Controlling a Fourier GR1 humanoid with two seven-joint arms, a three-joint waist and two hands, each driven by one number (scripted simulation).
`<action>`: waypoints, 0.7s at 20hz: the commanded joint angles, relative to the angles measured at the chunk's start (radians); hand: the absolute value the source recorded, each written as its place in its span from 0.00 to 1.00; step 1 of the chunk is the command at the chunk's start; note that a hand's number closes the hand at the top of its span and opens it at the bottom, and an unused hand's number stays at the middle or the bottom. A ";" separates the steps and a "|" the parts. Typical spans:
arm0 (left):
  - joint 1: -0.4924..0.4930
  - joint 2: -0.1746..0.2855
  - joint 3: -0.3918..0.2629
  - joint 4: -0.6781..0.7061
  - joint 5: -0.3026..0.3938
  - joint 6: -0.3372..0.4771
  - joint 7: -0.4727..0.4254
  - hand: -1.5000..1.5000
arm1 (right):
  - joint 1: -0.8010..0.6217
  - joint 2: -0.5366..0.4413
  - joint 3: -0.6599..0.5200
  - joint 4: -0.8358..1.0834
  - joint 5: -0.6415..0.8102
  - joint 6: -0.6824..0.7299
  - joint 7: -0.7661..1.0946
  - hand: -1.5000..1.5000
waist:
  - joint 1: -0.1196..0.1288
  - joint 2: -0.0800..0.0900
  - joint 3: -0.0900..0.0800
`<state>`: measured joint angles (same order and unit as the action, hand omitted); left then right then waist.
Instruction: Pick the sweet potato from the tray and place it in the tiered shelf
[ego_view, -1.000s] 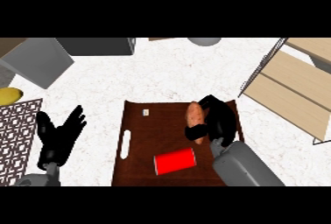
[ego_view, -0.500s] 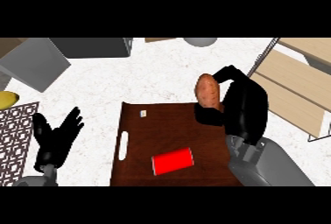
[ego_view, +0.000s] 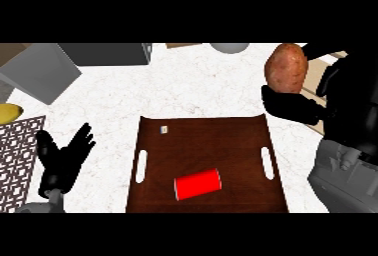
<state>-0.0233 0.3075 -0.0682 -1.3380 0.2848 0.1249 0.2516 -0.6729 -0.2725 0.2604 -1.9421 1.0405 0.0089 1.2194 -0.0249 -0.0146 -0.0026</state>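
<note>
In the head view, the right hand (ego_view: 297, 107) is holding the sweet potato (ego_view: 286, 67) upright at the upper right, with its fingers clamping round the lower end. The sweet potato is showing past the far right corner of the brown tray (ego_view: 221, 142), not over it. A red can (ego_view: 197, 184) is lying on its side on the tray. The left hand (ego_view: 65, 156) is resting left of the tray, fingers straight and spread apart.
</note>
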 joint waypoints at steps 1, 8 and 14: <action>0.012 -0.044 -0.041 -0.014 -0.034 0.032 -0.005 0.50 | -0.112 -0.035 -0.147 -0.034 -0.050 0.227 0.183 1.00 | 0.004 0.003 0.001; 0.012 0.005 0.009 -0.023 0.008 -0.025 0.007 0.50 | -0.198 -0.165 -0.398 0.031 -0.174 0.336 0.075 1.00 | 0.008 0.005 0.001; 0.006 -0.012 0.000 -0.038 -0.017 -0.005 0.011 0.50 | -0.247 -0.267 -0.521 0.147 -0.246 0.388 -0.037 1.00 | 0.017 0.009 0.002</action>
<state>-0.0249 0.3026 -0.0639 -1.3532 0.2798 0.1066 0.2567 -0.8913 -0.4777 -0.1792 -1.8337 0.8594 0.2477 1.0919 -0.0098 -0.0064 -0.0015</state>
